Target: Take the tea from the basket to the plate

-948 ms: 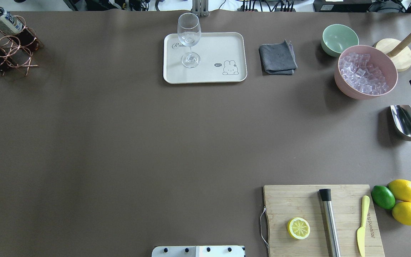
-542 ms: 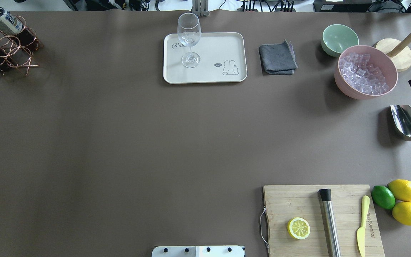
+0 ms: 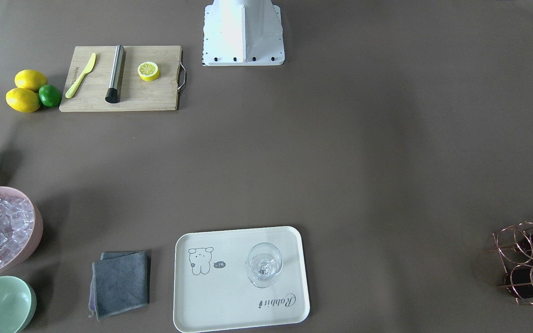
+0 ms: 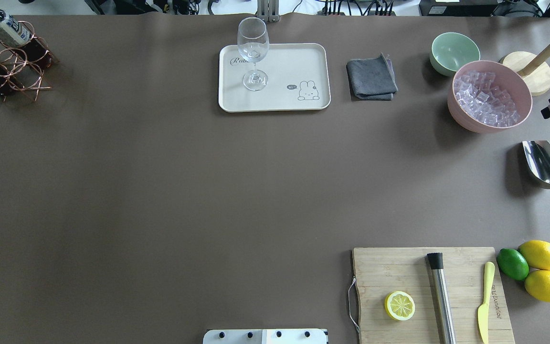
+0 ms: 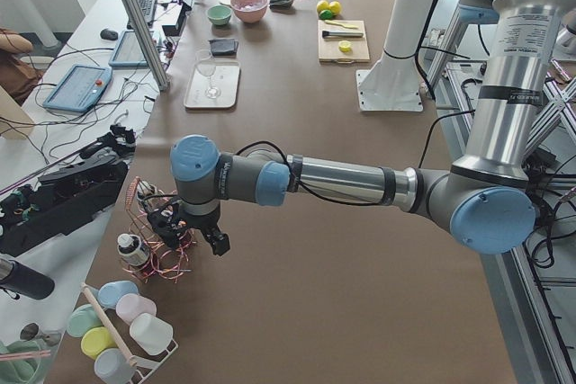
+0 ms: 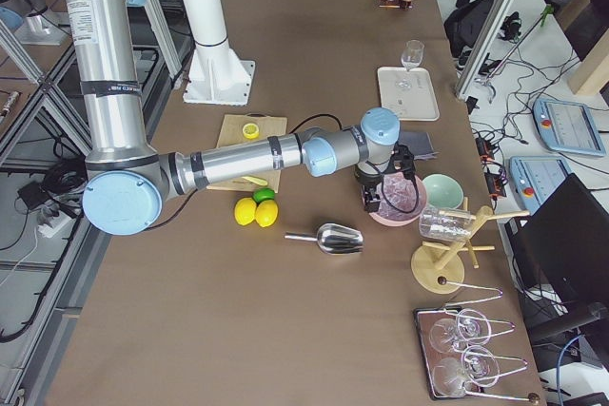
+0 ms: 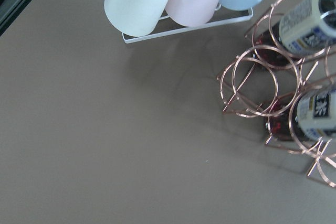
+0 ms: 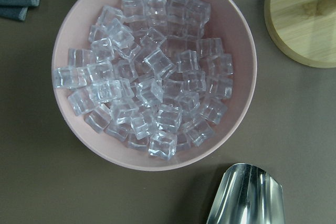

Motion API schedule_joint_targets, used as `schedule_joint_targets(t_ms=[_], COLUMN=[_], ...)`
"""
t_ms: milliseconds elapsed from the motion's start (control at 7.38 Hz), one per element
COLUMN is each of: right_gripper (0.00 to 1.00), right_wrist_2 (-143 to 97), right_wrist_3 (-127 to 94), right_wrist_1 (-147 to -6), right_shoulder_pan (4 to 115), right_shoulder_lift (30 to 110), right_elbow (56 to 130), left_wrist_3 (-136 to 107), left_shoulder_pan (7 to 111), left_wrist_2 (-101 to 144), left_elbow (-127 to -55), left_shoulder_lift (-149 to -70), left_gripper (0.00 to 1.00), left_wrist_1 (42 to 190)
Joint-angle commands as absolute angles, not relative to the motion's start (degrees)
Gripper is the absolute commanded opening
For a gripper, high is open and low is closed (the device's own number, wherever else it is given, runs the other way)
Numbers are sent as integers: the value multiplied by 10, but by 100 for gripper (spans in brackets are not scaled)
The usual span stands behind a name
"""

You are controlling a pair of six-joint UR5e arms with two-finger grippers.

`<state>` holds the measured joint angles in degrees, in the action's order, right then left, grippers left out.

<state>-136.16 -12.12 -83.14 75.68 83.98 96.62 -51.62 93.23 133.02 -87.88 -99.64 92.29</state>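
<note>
Tea: you find it on its side in a cell of the basket at the table's far-left corner, long axis horizontal, white cap sideways. The left gripper hangs near the basket and the right gripper hangs over the pink bowl. Both are open. The plate carries a wine glass.

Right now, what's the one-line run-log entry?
tea: in basket | plate: wine glass only | left gripper: near basket, jaws open | right gripper: above ice bowl
</note>
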Motion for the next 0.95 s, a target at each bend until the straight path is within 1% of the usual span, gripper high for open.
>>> schedule_joint_targets(t_ms=[0, 135, 271, 406, 542, 677, 812], right_gripper=[100, 100, 100, 100, 100, 100, 100], right_wrist_2=[-1363, -1364, -1364, -1365, -1368, -1371, -1375], right_wrist_3=[-124, -127, -131, -132, -133, -127, -134], right_wrist_1=[-772, -755, -752, -751, -751, -722, -624], right_shoulder_pan=[720, 700, 687, 676, 663, 643, 620], right_shoulder_lift=[840, 838, 821, 816, 795, 771, 765], right_elbow=[969, 969, 970, 971, 969, 969, 966], left_wrist_3=[-737, -831, -934, -1001, -1015, -1053, -1069], left_shoulder_pan=[935, 936, 936, 936, 938, 938, 934], left_wrist_2=[1317, 1317, 1310, 1291, 1275, 1274, 1274], left_elbow=[-853, -834, -784, -752, -741, -732, -719], left_shoulder_lift=[-1048, -1051, -1076, -1109, -1134, -1147, -1159], left_gripper=[98, 98, 98, 98, 98, 98, 98], left_wrist_1=[947, 1004, 1074, 1092, 1086, 1092, 1092])
